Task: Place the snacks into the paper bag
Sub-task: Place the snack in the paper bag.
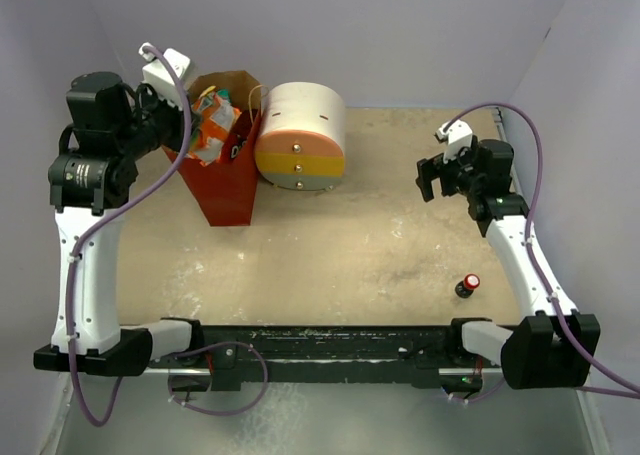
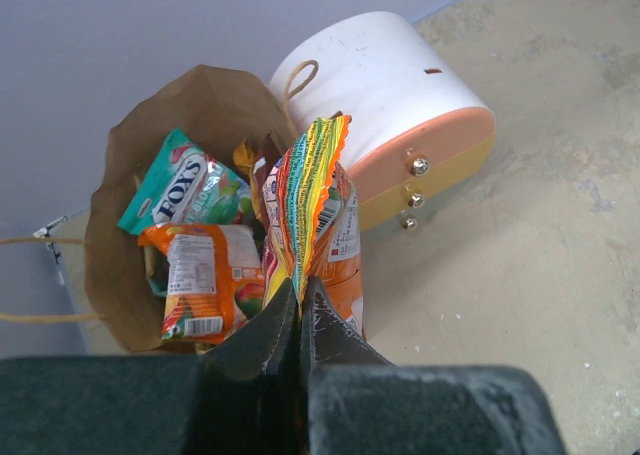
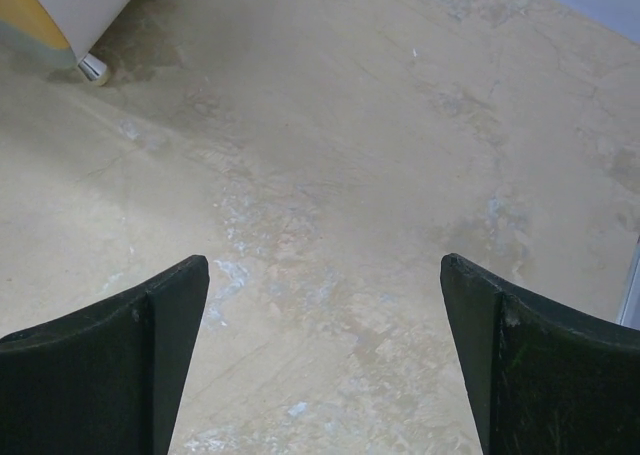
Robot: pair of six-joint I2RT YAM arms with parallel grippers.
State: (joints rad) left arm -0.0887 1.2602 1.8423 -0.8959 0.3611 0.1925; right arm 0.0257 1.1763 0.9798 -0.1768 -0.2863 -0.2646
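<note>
The paper bag (image 1: 222, 180), brown with a red lower half, stands at the back left with its mouth (image 2: 205, 95) open. Inside lie a teal packet (image 2: 180, 183), a small orange packet (image 2: 197, 275) and others. My left gripper (image 2: 298, 293) is shut on the crimped top edge of a large orange snack bag (image 2: 322, 210) and holds it upright over the bag's mouth, its lower part at the left of the bag's mouth; it also shows in the top view (image 1: 208, 125). My right gripper (image 1: 436, 178) is open and empty above the bare table at the right (image 3: 325, 265).
The round cream-orange-yellow drawer unit (image 1: 300, 138) stands right beside the paper bag, touching it; it also shows in the left wrist view (image 2: 400, 115). A small dark bottle with a red cap (image 1: 467, 285) stands at the front right. Purple walls enclose the table.
</note>
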